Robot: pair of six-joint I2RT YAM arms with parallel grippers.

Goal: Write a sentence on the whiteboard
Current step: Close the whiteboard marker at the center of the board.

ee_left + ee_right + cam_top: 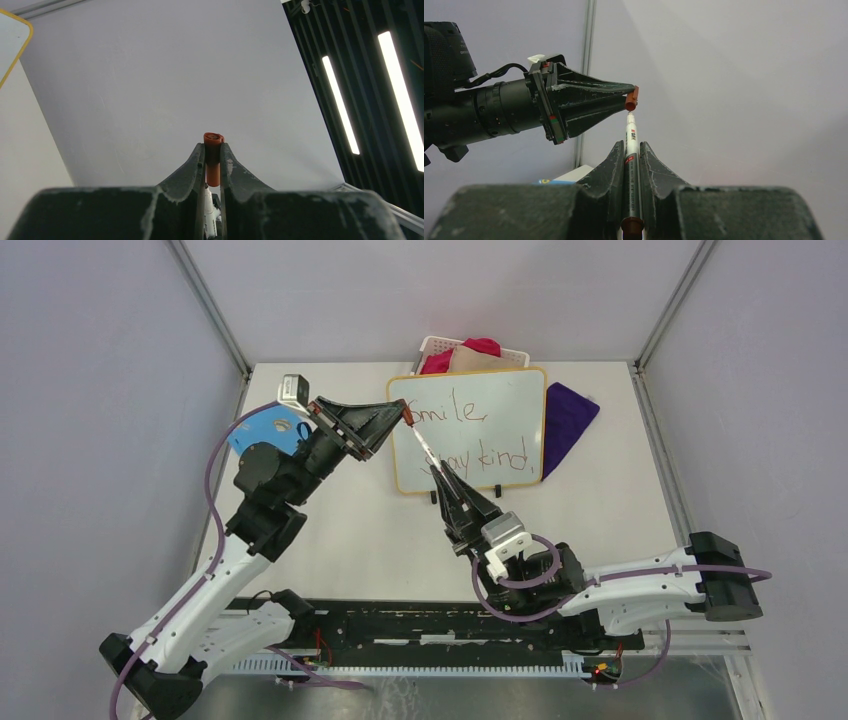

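Looking down on a white tabletop (340,530), with the whiteboard (520,400) standing on small black feet near the back, a yellow rim all around it. On it in thin red, the sentence (503,455): "mile," on top and "ay kind" below (first letters of both lines hidden behind the arms). Left claw (403,420) high in front of the board's left edge, squeezed tight on a small red cap (408,418). From the left wrist, two black fingers (192,165) pinching that cap, one end poking out past the tips. Right claw (447,480) lower down, in front of the board's lower left part, clamped on a white marker (428,452). Marker long and thin, dark red at the back end, pointing up at the cap. Tip just beside the cap; cannot tell whether the two touch. Behind the board, a white basket (432,343) with pink and tan cloth inside. To the board's right, a purple cloth (570,415) flat on the tabletop, one edge tucked behind the board. Over on the left, partly under the left arm, a blue board with holes (258,432).
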